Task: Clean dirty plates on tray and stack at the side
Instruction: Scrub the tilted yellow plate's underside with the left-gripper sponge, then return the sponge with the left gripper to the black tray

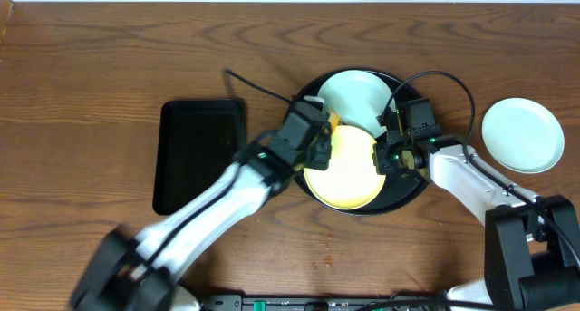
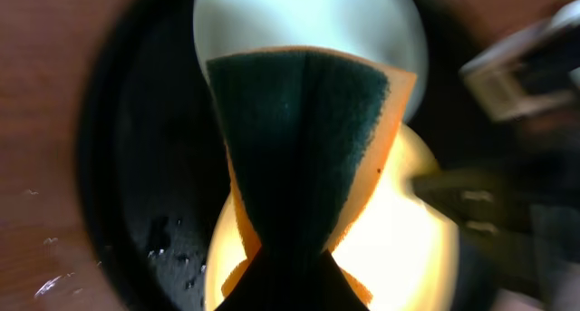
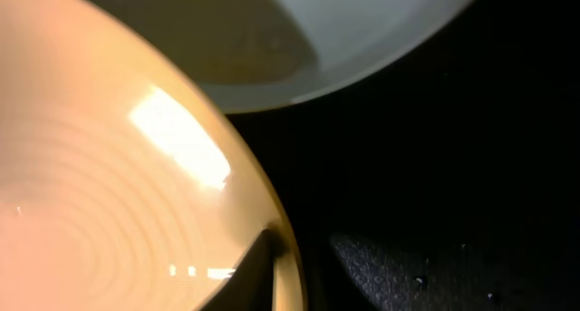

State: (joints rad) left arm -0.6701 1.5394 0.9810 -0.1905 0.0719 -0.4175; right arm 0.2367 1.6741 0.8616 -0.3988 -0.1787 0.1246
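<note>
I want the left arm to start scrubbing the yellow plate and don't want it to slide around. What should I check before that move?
1. Sponge held by left gripper: ok, pinched at its middle.
2. Sponge over yellow plate: ok, at its upper left edge.
3. Right gripper steadying the yellow plate: cannot tell. Its fingers straddle the rim, but whether they clamp it is unclear.
4. Yellow plate inside the tray: ok.
5. Blue-white plate clear of the yellow plate: not ok, the two overlap in the overhead view.
6. Stacking spot: ok, the side plate lies right of the tray.
</note>
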